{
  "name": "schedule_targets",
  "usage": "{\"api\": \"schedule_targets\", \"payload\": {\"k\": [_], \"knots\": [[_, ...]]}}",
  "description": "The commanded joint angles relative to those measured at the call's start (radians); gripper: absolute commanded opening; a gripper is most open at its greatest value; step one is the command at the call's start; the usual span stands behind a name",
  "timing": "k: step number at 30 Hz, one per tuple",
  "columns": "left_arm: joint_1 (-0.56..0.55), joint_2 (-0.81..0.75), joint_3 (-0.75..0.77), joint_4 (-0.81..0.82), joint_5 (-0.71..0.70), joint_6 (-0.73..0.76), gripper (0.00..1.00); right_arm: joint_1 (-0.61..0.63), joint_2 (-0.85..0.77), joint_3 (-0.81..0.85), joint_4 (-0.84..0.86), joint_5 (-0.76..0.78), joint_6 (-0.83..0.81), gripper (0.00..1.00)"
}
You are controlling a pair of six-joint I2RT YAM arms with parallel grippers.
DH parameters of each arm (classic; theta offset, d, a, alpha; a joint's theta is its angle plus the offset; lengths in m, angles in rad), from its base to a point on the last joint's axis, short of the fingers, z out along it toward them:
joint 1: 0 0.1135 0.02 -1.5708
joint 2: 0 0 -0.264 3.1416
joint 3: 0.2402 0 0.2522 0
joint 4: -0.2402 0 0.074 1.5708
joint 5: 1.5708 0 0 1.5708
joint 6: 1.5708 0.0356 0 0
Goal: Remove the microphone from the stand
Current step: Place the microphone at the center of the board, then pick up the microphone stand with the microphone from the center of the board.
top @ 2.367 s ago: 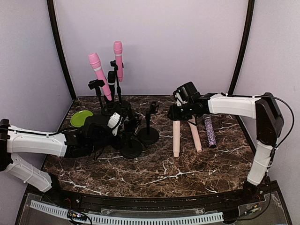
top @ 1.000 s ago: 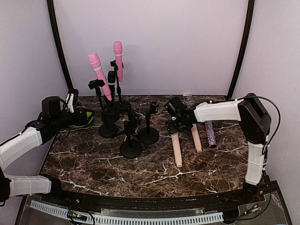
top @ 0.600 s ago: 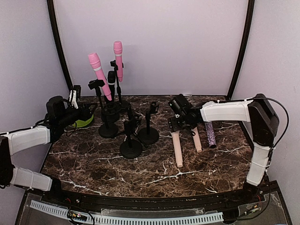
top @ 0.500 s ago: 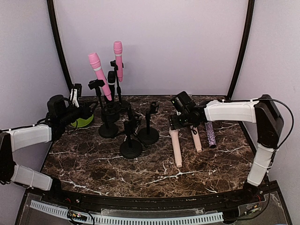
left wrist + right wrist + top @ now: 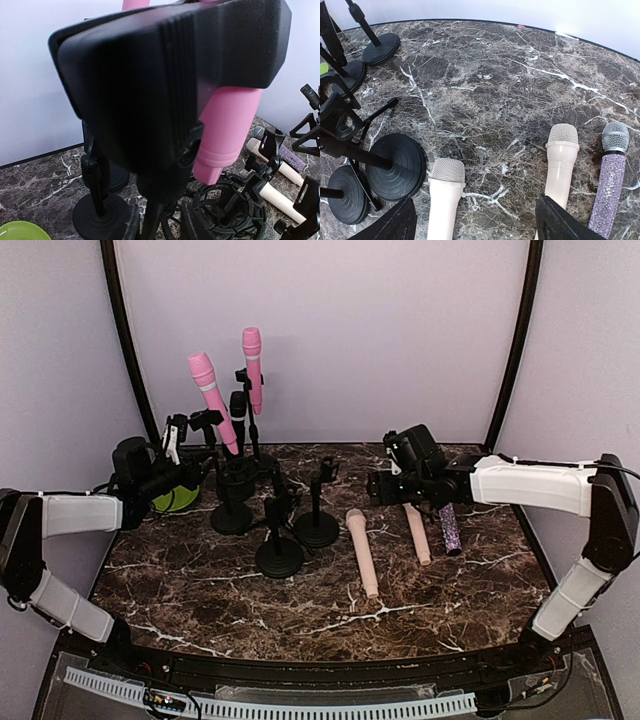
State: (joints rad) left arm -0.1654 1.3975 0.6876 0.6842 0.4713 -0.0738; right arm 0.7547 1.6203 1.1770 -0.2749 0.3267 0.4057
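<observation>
Top external, working outward from my side: a cream microphone (image 5: 360, 552) lies flat on the marble table (image 5: 300, 610), apart from everything else. A second cream microphone (image 5: 417, 533) and a purple glitter microphone (image 5: 447, 525) lie side by side to its right. Left of it stand two empty black stands (image 5: 279, 540) (bases almost touching). Just behind, the right gripper (image 5: 382, 488) hovers over the table holding nothing; its wrist camera shows its fingers (image 5: 387, 225) spread wide above the stone. Further left, the left gripper (image 5: 190, 455) is near the green plate (image 5: 165, 498), right beside the stand (image 5: 232, 518) carrying the pink microphone (image 5: 212, 398), which sits tilted in its clip, head up. In the left wrist view a black shape fills the frame with the pink handle just beyond, so I cannot tell whether that gripper is apart or together. A second pink microphone (image 5: 251, 362) stands rearmost.
</observation>
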Motion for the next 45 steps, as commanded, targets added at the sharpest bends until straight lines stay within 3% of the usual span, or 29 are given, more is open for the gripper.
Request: {"api": "schedule_targets", "payload": {"k": [1,10,18,21,30,38,45], "knots": [[0.004,0.010,0.031,0.056,-0.005,0.058,0.26,0.005,-0.061,-0.038,0.075,-0.014,0.033,0.83],[0.003,0.082,0.024,0.170,-0.017,0.068,0.23,0.005,-0.091,-0.087,0.099,-0.017,0.072,0.83],[0.001,0.100,0.011,0.259,-0.004,0.095,0.08,0.000,-0.128,-0.139,0.121,-0.018,0.106,0.83],[0.001,0.071,-0.007,0.271,-0.039,0.127,0.00,-0.004,-0.147,-0.153,0.127,-0.012,0.111,0.84],[0.000,-0.118,-0.055,0.221,-0.180,0.179,0.00,-0.015,-0.199,-0.196,0.153,-0.007,0.133,0.84],[-0.074,-0.322,-0.005,-0.055,-0.235,0.176,0.00,-0.017,-0.280,-0.224,0.188,-0.024,0.120,0.84],[-0.172,-0.408,0.141,-0.398,-0.223,0.124,0.00,-0.017,-0.430,-0.251,0.337,-0.207,0.022,0.87]]}}
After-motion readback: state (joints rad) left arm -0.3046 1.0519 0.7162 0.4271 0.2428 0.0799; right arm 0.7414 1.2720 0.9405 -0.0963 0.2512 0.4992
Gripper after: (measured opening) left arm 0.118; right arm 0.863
